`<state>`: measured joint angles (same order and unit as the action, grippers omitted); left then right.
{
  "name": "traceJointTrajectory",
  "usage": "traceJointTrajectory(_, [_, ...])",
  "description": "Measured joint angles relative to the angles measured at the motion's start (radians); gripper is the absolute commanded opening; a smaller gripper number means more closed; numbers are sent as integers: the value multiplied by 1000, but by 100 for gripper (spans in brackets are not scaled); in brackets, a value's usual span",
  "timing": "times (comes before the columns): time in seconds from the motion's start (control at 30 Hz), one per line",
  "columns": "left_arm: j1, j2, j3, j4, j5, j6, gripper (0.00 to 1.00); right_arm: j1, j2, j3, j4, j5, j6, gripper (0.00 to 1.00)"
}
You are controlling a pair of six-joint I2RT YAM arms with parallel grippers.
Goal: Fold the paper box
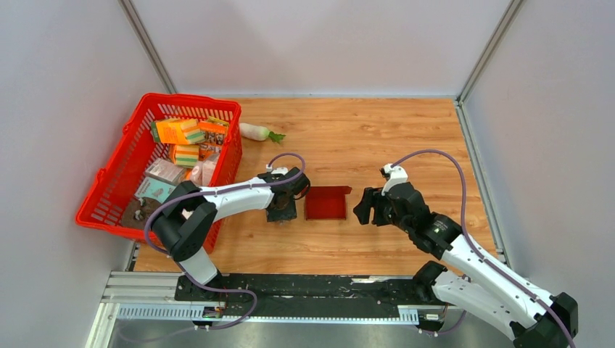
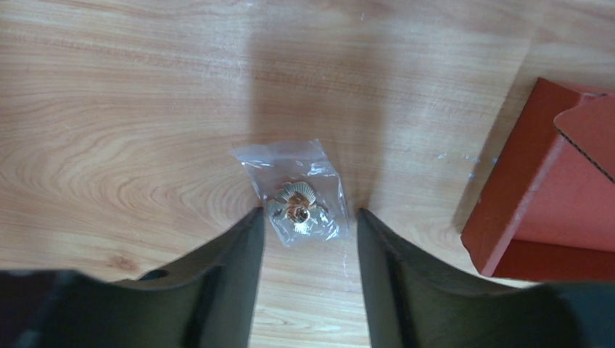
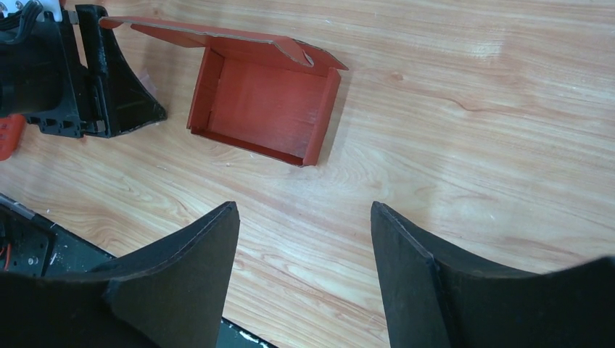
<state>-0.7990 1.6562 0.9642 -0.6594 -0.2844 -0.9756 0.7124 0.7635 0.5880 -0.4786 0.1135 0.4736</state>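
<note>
Cut off: in the left wrist view only one corner of the dark red thin-cardboard paper box visible, at 3 o'clock, rest out of frame. From above, fingertips of the left gripper hidden under own wrist. Small clear crinkled plastic bag seen only at that wrist, flat on the wood between the fingertips. Inside, something small, gold, shell-shaped; can't make out more. Bag-to-finger contact: can't tell.

Box mid-way across the pale wood-grain table, open side up. Shallow, rectangular, matte, walls upright, one flap tilted over the 12 o'clock wall, raw brown edge showing. Touched by neither gripper.

Left gripper at 9 o'clock of box, near, jaws apart, clamping nothing. Right gripper at 3 o'clock of box, near, jaws apart, nothing between. Matte black wedge-shaped fingers on both.

Red plastic mesh basket at 9 o'clock of table, cartons inside, labels unreadable.
</note>
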Motion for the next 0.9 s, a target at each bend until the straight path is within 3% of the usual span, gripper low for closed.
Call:
traceJointTrajectory(0.33, [-3,-42,-45,43,-47,-27,17,0,-21,-8,-6,-3,0,70])
traceJointTrajectory(0.7, [-15,-296,-135,5,-92,-18,15,0,-29,-13,-19,-3,5,70])
traceJointTrajectory(0.9, [-93,-383,-119,47,-45,11,13,0,-29,-14,-19,-2,9,70])
